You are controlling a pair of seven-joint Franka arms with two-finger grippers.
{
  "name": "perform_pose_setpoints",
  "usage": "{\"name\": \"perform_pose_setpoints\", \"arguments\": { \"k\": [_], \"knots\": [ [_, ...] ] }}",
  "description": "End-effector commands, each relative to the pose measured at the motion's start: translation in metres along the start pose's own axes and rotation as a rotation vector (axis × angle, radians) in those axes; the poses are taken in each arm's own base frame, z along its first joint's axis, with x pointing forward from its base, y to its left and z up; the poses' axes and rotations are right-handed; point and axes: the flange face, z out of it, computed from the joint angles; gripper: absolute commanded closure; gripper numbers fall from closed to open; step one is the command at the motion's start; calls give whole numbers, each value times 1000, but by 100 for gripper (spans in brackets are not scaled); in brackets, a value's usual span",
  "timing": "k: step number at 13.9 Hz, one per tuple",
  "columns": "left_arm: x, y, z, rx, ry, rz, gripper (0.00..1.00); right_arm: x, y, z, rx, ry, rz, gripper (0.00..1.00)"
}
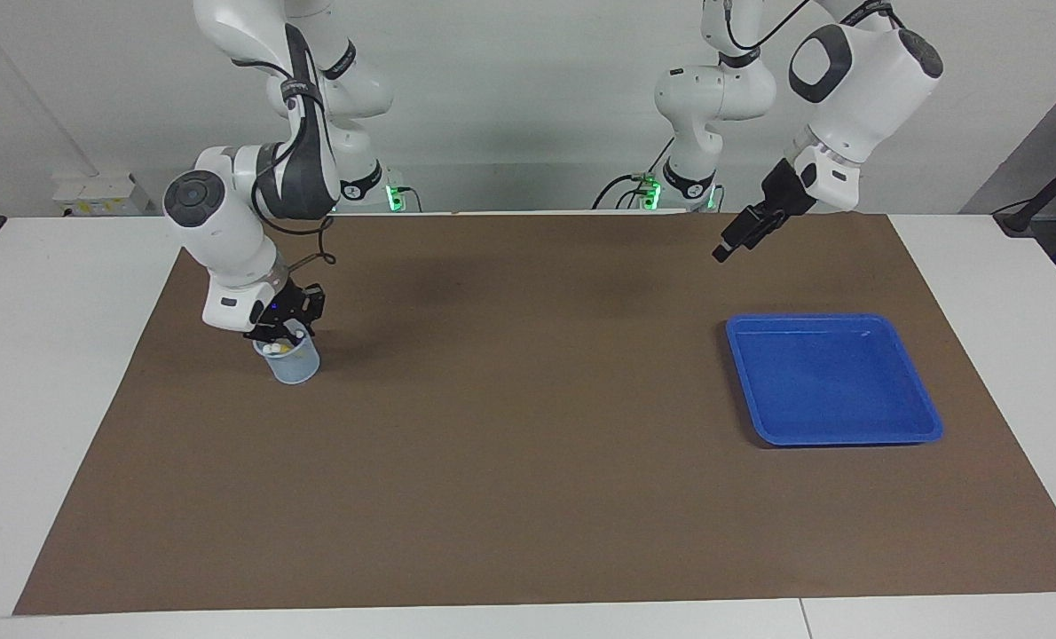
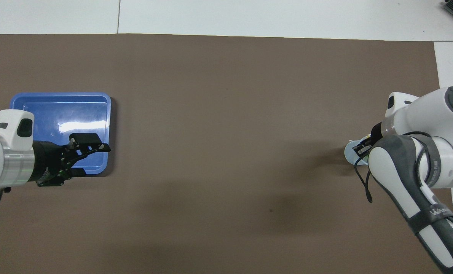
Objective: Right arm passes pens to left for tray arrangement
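Facing view: right tool (image 1: pixel 281 335) is down at the mouth of the cup (image 1: pixel 290 362), which stands on the brown mat (image 1: pixel 528 461) toward the right arm's end of the table (image 1: pixel 66 355). Pale pen ends (image 1: pixel 272 349) show in the cup just under the tool. Can't tell if the right tool has closed on a pen or how wide it stands; nothing is lifted clear of the cup. Left tool (image 1: pixel 734 241) hangs in the air over the mat, near the tray (image 1: pixel 834 430) on the robots' side of it, carrying nothing. Seen edge-on here, so no read on its fingers. Tray is bare.

Overhead view: left tool (image 2: pixel 94 144) shows over the tray (image 2: pixel 59 102) corner, fingers spread wide, empty. Only raised above it, going by the facing view, not touching. Right tool (image 2: pixel 362 148) mostly hidden by its own arm; just a sliver of the cup (image 2: pixel 350 154) rim shows beside it. Pens not visible here.

Progress: my read is we're at the very start, first pick at the cup. No pen handed over, none in the tray. All left: pull pen, pass mid-table, left places it, repeat for the rest.
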Motion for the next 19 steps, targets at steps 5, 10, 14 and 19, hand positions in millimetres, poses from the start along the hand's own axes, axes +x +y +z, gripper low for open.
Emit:
{"name": "perform_pose_setpoints", "arguments": {
  "k": [5,10,14,19],
  "knots": [
    [-38,13,29,-215,-28,-430,0,-10,18,-16,-15,18,-109,100],
    [-56,23,49,-298,-38,-574,0,2,10,-100,-12,12,-160,100],
    [-76,29,58,-252,-133,-564,0,23,-24,-145,-32,57,-215,100],
    [-86,36,57,-262,-245,-608,0,33,-51,-143,129,132,-24,100]
  ]
}}
